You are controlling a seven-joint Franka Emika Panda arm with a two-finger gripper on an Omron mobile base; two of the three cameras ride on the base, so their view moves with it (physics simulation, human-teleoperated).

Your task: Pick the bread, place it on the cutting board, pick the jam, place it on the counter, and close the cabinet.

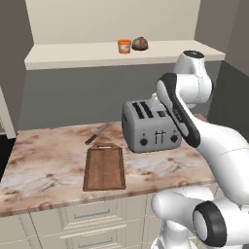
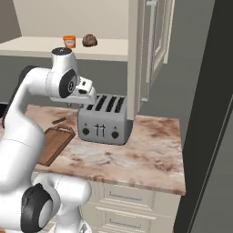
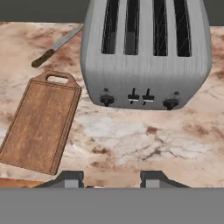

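Gripper (image 3: 111, 178) parted and empty, hanging over the counter (image 3: 144, 140) before the toaster (image 3: 144, 57). Bread (image 1: 140, 43) up on the cabinet (image 2: 157, 41) shelf beside the jam (image 1: 124, 46) (touching? cannot tell). Best approached from the roll's free side, clear of the jar, then down to the cutting board (image 1: 104, 168).

The white arm rises from its base, elbow bent high, forearm reaching forward over the counter; the tool (image 3: 111, 178) points downward, its two dark fingertips (image 3: 70, 178) parted, holding nothing.
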